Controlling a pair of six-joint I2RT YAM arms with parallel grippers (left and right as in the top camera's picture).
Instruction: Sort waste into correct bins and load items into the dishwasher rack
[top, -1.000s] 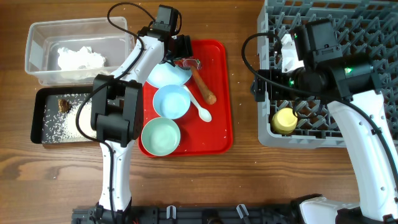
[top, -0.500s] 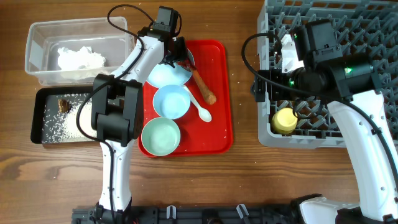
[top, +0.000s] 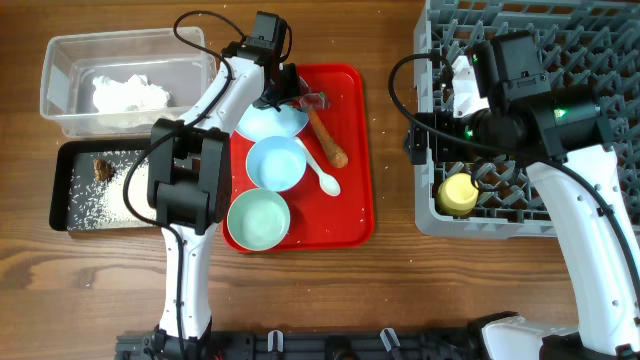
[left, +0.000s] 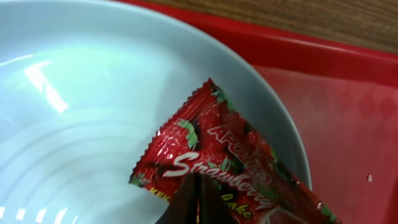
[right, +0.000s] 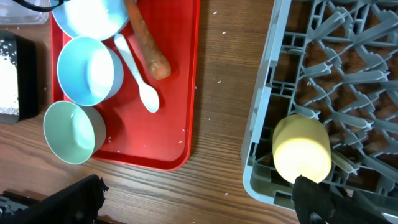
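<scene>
1. Overhead view: the left gripper (top: 292, 90) is at the far end of the flat red plastic tray (top: 350, 215), above the far rim of the round light blue plate (top: 262, 125).
2. Left wrist view: its dark fingertips (left: 183, 202) are pinched fully together on the lower edge of the red snack wrapper (left: 211, 155), a crinkled foil packet with a strawberry print.
3. The wrapper lies across the plate's rim, partly over the pale blue surface and partly over the red tray beyond it.
4. The right gripper (right: 198, 186) has its jaws spread as wide as they go and holds nothing. It hangs over the wooden table beside the near-left corner of the large square grey plastic dishwasher rack (right: 264, 112).
5. A small yellow cup (right: 301, 149) sits among the pegs in that corner of the rack.
6. On the red tray, a light blue bowl (top: 275, 163) touches the plate's near edge, and a pale green bowl (top: 258, 220) stands just in front of it.
7. A white plastic spoon (top: 322, 170) and an orange-brown sausage-like stick (top: 328, 140) lie to the right of the bowls.
8. The clear plastic rectangular tub (top: 55, 60) holds crumpled white napkins (top: 128, 95).
9. The black shallow rectangular tray (top: 58, 195) in front of it holds loose white rice grains (top: 100, 205) and a small brown food lump (top: 102, 168).
</scene>
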